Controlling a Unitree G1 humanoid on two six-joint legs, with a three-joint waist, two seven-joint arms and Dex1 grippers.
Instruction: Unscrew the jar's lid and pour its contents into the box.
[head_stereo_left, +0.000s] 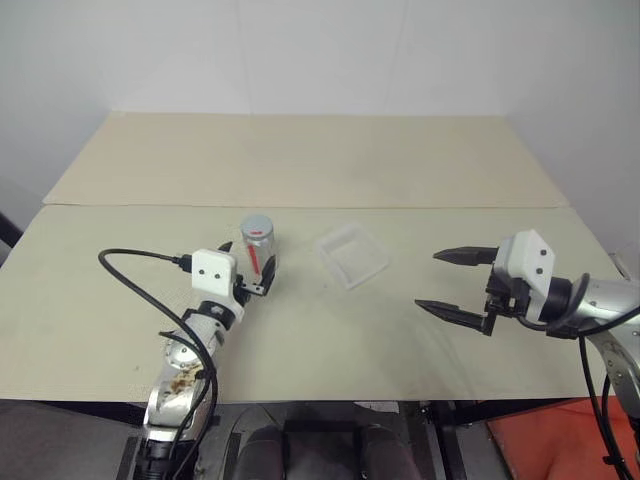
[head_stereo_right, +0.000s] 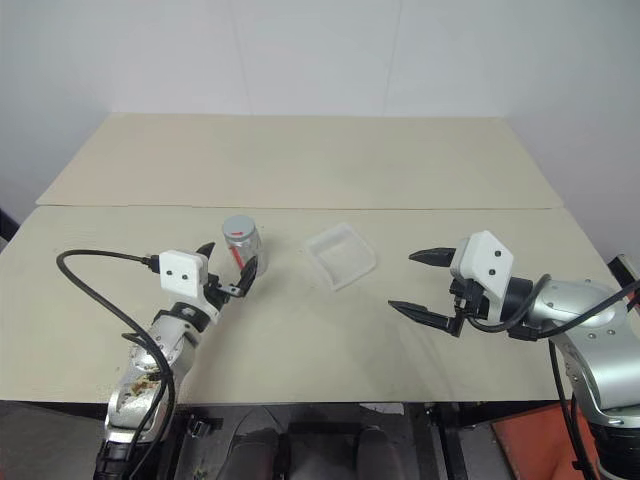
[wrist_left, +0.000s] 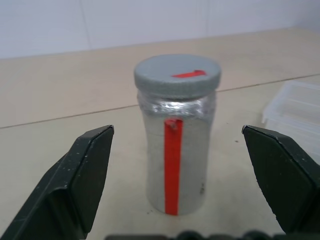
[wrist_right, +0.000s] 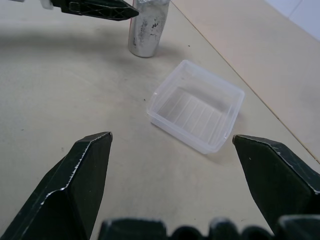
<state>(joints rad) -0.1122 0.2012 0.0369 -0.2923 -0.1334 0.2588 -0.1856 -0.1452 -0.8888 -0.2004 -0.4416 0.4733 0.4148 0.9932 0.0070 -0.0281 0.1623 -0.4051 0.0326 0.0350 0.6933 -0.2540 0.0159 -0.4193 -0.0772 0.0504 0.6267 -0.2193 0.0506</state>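
I see the jar (wrist_left: 175, 155) upright on the table (head_stereo_left: 300, 160), lid (wrist_left: 177, 76) on, a red stripe down its label, no readable writing. My left gripper (wrist_left: 175, 165) brackets it, fingers apart, not touching. The box (head_stereo_left: 352, 255) sits just beside it; my right gripper (head_stereo_left: 455, 283) hovers open.

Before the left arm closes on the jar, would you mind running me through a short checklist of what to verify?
1. Jar upright on the table: ok.
2. Lid on the jar: ok, seated; how tightly it is screwed, cannot tell.
3. Left gripper open, one of its fingers on each side of the jar, not touching it: ok.
4. Right gripper open and free for the lid: ok, though it stands off beyond the box.
5. Box open side up beside the jar, nothing in it: ok.
6. Contents inside the jar: cannot tell, the label hides them.
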